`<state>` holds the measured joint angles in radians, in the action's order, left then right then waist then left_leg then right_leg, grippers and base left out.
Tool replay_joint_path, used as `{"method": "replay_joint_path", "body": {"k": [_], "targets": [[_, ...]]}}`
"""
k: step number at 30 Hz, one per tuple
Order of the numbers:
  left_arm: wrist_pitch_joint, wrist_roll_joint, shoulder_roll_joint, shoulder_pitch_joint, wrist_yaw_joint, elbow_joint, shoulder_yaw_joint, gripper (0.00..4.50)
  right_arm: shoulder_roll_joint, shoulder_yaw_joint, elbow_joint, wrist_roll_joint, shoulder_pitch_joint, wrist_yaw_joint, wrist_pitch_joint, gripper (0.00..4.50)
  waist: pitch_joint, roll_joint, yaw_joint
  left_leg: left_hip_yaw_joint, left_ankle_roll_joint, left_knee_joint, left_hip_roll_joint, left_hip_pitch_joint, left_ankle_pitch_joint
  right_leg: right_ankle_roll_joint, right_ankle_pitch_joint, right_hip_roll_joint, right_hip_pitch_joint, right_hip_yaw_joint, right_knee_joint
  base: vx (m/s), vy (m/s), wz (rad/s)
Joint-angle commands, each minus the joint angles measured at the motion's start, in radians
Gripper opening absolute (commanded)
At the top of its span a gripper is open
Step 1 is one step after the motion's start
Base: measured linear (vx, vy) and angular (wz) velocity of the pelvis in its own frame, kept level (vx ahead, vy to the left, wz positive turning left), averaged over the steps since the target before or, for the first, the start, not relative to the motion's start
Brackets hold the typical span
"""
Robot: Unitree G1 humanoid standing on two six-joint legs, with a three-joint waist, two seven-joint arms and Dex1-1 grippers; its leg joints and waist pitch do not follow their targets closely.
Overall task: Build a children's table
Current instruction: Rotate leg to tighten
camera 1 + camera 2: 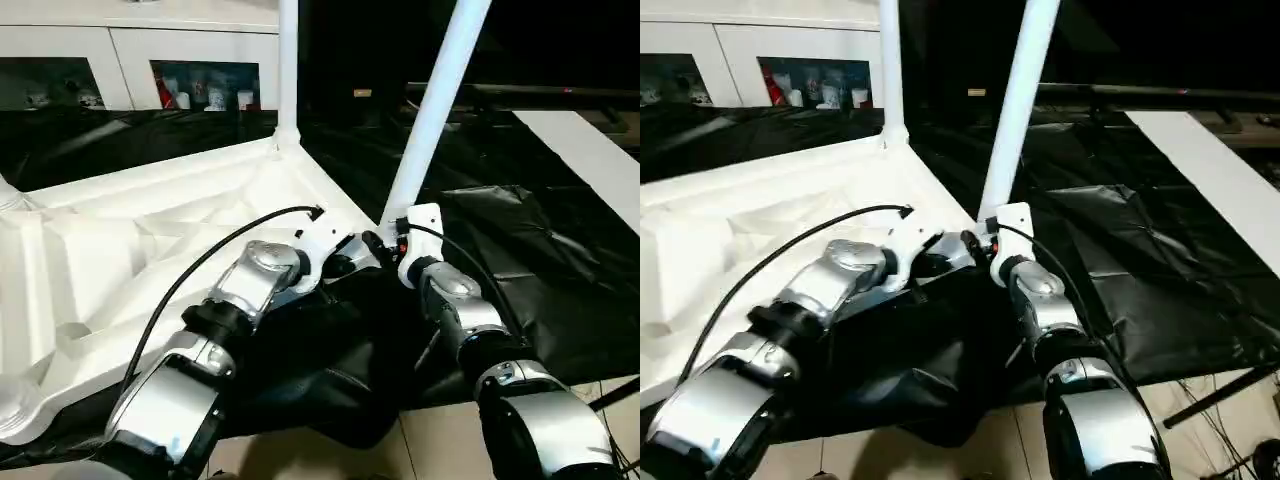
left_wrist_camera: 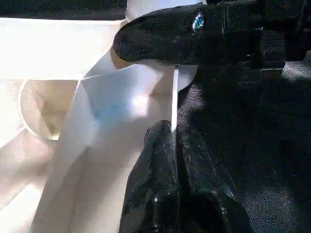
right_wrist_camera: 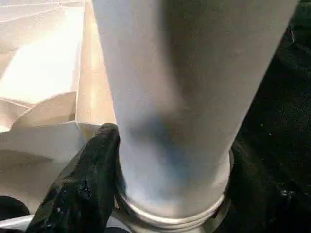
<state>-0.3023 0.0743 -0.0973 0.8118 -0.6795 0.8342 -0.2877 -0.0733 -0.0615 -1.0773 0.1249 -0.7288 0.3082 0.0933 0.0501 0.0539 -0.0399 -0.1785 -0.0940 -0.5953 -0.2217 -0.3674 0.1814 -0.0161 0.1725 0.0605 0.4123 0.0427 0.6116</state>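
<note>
The white table top (image 1: 150,230) lies upside down on black cloth, its ribbed underside facing up. One white leg (image 1: 288,70) stands upright in the far corner socket. A second leg (image 1: 432,110) leans to the right, its base at the near right corner. My right gripper (image 1: 400,242) is shut on that base, and one black finger (image 3: 85,184) presses against the tube (image 3: 184,97). My left gripper (image 2: 172,130) is shut on the top's thin side wall (image 2: 174,92) just beside that corner, close to the right gripper. An empty round socket (image 2: 43,111) lies near it.
Black cloth (image 1: 540,260) covers the work surface and hangs over its near edge above a tiled floor (image 1: 440,440). A flat white board (image 1: 590,150) lies at the far right. A white cabinet with glass doors (image 1: 200,80) stands behind.
</note>
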Motion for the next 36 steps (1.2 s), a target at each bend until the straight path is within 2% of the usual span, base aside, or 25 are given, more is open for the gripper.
{"method": "replay_joint_path", "body": {"k": [1, 3, 5, 7, 9, 11, 14, 15, 16, 17, 19, 22, 26, 30, 32, 34, 36], "targets": [[0.019, 0.023, -0.031, -0.030, 0.021, 0.012, 0.014, 0.00, 0.025, -0.002, 0.012, 0.034, -0.002, 0.119, 0.072, 3.28, -0.067, 0.013, -0.003, -0.006, 0.058, 0.065, -0.004, 0.004, 0.180, -0.192, 0.230, 0.065, -0.053, -0.031, -0.074, 0.000, 0.000, 0.00], [0.035, 0.022, -0.038, -0.032, 0.006, 0.011, 0.010, 0.00, 0.023, -0.001, 0.015, 0.034, -0.006, 0.133, 0.078, 3.44, -0.065, 0.012, -0.001, -0.007, 0.061, 0.066, -0.005, 0.004, 0.175, -0.194, 0.226, 0.064, -0.052, -0.031, -0.073, 0.000, 0.000, 0.00], [0.056, 0.013, -0.063, -0.051, -0.054, -0.014, -0.006, 0.00, -0.003, 0.011, 0.035, 0.040, -0.011, 0.195, 0.071, 3.52, -0.062, 0.014, 0.006, -0.004, 0.061, 0.068, -0.003, -0.004, 0.182, -0.185, 0.252, 0.063, -0.056, -0.028, -0.074, 0.000, 0.000, 0.00], [0.047, -0.003, -0.084, -0.069, -0.114, -0.052, -0.014, 0.00, -0.034, 0.025, 0.061, 0.048, -0.007, 0.272, 0.032, 3.85, -0.063, 0.013, 0.007, -0.005, 0.060, 0.066, -0.004, 0.000, 0.190, -0.181, 0.284, 0.065, -0.054, -0.030, -0.078, 0.000, 0.000, 0.00], [0.044, -0.013, -0.108, -0.084, -0.175, -0.088, -0.025, 0.00, -0.071, 0.048, 0.085, 0.040, 0.006, 0.353, 0.008, 3.90, -0.063, 0.010, 0.006, -0.006, 0.065, 0.066, -0.006, 0.002, 0.181, -0.188, 0.269, 0.064, -0.053, -0.031, -0.077, 0.000, 0.000, 0.00], [0.059, -0.017, -0.138, -0.100, -0.241, -0.124, -0.038, 0.00, -0.114, 0.075, 0.111, 0.016, 0.029, 0.445, 0.005, 3.99, -0.065, 0.006, 0.003, -0.008, 0.073, 0.065, -0.010, 0.005, 0.150, -0.220, 0.193, 0.062, -0.052, -0.033, -0.067, 0.000, 0.000, 0.00], [0.080, -0.041, -0.186, -0.127, -0.364, -0.183, -0.053, 0.00, -0.174, 0.116, 0.164, -0.005, 0.073, 0.580, 0.013, 3.99, -0.065, 0.016, -0.004, -0.010, 0.086, 0.064, -0.012, 0.006, 0.130, -0.238, 0.142, 0.062, -0.052, -0.033, -0.062, 0.000, 0.000, 0.00], [0.084, -0.045, -0.196, -0.131, -0.385, -0.194, -0.056, 0.00, -0.184, 0.122, 0.173, -0.005, 0.081, 0.606, 0.015, 3.99, -0.066, 0.015, -0.006, -0.011, 0.088, 0.064, -0.011, 0.007, 0.130, -0.240, 0.139, 0.062, -0.053, -0.033, -0.061, 0.000, 0.000, 0.00], [0.078, -0.068, -0.229, -0.148, -0.464, -0.243, -0.068, 0.00, -0.205, 0.137, 0.208, 0.014, 0.099, 0.693, -0.002, 3.99, -0.065, 0.029, -0.008, -0.011, 0.090, 0.063, -0.010, 0.004, 0.132, -0.237, 0.146, 0.063, -0.055, -0.032, -0.061, 0.000, 0.000, 0.00], [0.074, -0.076, -0.245, -0.155, -0.496, -0.264, -0.073, 0.00, -0.214, 0.143, 0.222, 0.023, 0.106, 0.736, -0.009, 3.99, -0.065, 0.025, -0.011, -0.009, 0.091, 0.064, -0.012, 0.003, 0.132, -0.236, 0.152, 0.065, -0.058, -0.032, -0.058, 0.000, 0.000, 0.00], [0.069, -0.086, -0.267, -0.164, -0.532, -0.292, -0.078, 0.00, -0.223, 0.161, 0.240, 0.027, 0.114, 0.794, -0.016, 3.99, -0.060, 0.019, -0.009, -0.009, 0.080, 0.068, -0.015, 0.008, 0.161, -0.230, 0.199, 0.065, -0.048, -0.032, -0.064, 0.000, 0.000, 0.00], [0.038, -0.109, -0.293, -0.185, -0.576, -0.352, -0.075, 0.00, -0.232, 0.188, 0.267, 0.028, 0.120, 0.845, -0.031, 3.99, -0.058, 0.016, -0.008, -0.008, 0.055, 0.071, -0.018, 0.012, 0.185, -0.228, 0.222, 0.066, -0.046, -0.035, -0.066, 0.000, 0.000, 0.00], [0.043, -0.105, -0.304, -0.192, -0.595, -0.365, -0.076, 0.00, -0.221, 0.194, 0.300, 0.042, 0.124, 0.872, -0.060, 3.99, -0.059, 0.020, -0.011, -0.009, 0.050, 0.071, -0.015, 0.012, 0.166, -0.225, 0.201, 0.064, -0.047, -0.035, -0.063, 0.000, 0.000, 0.00], [0.045, -0.102, -0.304, -0.191, -0.594, -0.360, -0.073, 0.00, -0.223, 0.206, 0.304, 0.031, 0.130, 0.888, -0.064, 3.99, -0.062, 0.019, -0.011, -0.009, 0.049, 0.069, -0.014, 0.010, 0.138, -0.233, 0.154, 0.064, -0.050, -0.035, -0.057, 0.000, 0.000, 0.00], [0.043, -0.102, -0.306, -0.193, -0.595, -0.365, -0.075, 0.00, -0.228, 0.219, 0.305, 0.013, 0.139, 0.900, -0.061, 3.81, -0.061, 0.023, -0.012, -0.010, 0.056, 0.067, -0.013, 0.009, 0.131, -0.235, 0.142, 0.064, -0.052, -0.035, -0.056, 0.000, 0.000, 0.00], [0.037, -0.103, -0.310, -0.196, -0.599, -0.378, -0.076, 0.00, -0.234, 0.231, 0.306, -0.001, 0.143, 0.908, -0.055, 3.53, -0.060, 0.023, -0.013, -0.009, 0.053, 0.068, -0.013, 0.010, 0.136, -0.231, 0.165, 0.065, -0.051, -0.035, -0.059, 0.000, 0.000, 0.00], [0.030, -0.103, -0.313, -0.199, -0.600, -0.386, -0.075, 0.00, -0.236, 0.233, 0.311, -0.002, 0.144, 0.910, -0.058, 3.44, -0.060, 0.021, -0.013, -0.009, 0.050, 0.069, -0.014, 0.011, 0.142, -0.230, 0.173, 0.065, -0.050, -0.035, -0.059, 0.000, 0.000, 0.00]]}}
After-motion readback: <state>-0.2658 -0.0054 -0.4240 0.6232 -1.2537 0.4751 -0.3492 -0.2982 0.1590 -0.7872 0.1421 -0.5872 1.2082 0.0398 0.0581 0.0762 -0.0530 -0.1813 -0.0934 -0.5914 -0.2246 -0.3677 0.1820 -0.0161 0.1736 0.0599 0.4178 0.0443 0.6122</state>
